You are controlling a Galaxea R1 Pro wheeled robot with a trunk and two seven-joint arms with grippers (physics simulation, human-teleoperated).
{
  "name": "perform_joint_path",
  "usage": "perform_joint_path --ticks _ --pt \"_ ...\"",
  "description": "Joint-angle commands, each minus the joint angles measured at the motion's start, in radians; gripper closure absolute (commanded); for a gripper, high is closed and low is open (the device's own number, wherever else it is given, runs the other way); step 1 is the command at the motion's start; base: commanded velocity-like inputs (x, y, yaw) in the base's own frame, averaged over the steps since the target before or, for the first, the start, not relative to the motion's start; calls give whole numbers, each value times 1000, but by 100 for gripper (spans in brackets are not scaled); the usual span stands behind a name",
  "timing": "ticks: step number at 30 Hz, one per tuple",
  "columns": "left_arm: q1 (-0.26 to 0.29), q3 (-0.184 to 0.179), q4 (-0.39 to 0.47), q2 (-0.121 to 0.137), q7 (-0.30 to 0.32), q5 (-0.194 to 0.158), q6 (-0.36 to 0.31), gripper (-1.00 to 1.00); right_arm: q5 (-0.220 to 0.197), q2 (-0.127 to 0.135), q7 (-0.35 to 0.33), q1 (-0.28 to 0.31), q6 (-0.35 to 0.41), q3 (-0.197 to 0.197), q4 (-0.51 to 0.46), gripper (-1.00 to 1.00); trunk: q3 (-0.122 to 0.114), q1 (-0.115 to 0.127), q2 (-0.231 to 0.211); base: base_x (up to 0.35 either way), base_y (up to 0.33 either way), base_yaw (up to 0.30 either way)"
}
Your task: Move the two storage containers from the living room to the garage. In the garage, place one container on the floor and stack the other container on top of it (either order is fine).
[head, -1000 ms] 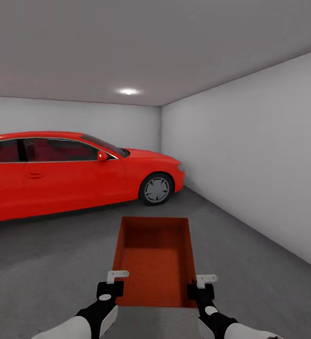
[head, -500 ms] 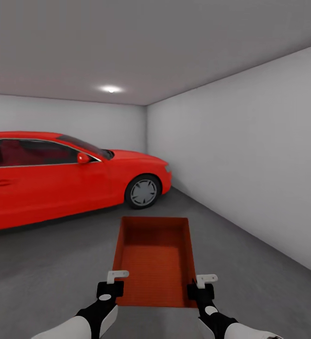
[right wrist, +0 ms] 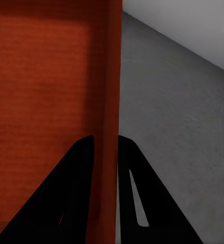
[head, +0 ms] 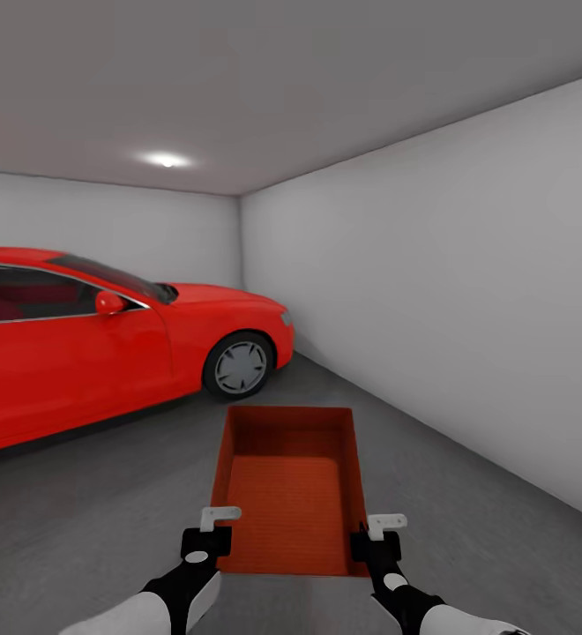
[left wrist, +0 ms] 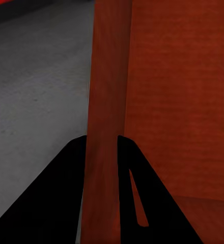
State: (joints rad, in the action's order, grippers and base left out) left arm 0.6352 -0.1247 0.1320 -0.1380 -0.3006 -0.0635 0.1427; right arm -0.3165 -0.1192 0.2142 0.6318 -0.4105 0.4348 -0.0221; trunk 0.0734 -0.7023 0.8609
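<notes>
Claws, left (head: 213,529) and right (head: 375,536), pinch storage container's (head: 289,494) opposite walls.

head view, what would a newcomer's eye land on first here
The glossy red car parked at the left on the dark grey concrete floor stands out first. Next comes the red-orange open-top storage container held out front, the left gripper and right gripper each pinching a side wall, beside the plain light grey wall on the right.

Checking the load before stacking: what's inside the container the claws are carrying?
The storage container looks empty; its ribbed red bottom shows bare. Its near wall hides the nearest strip of the inside.
</notes>
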Motion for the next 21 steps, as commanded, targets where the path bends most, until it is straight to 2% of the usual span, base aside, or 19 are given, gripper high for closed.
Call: perform_joint_path --ticks 1,21 --pt "1 57 1 0 -16 4 6 100 4 -6 1 1 1 -14 1 100 2 -1 1 309 200 -240" --pt "1 57 2 0 -15 4 6 100 4 -5 1 1 1 -14 1 100 2 -1 1 305 215 -240"
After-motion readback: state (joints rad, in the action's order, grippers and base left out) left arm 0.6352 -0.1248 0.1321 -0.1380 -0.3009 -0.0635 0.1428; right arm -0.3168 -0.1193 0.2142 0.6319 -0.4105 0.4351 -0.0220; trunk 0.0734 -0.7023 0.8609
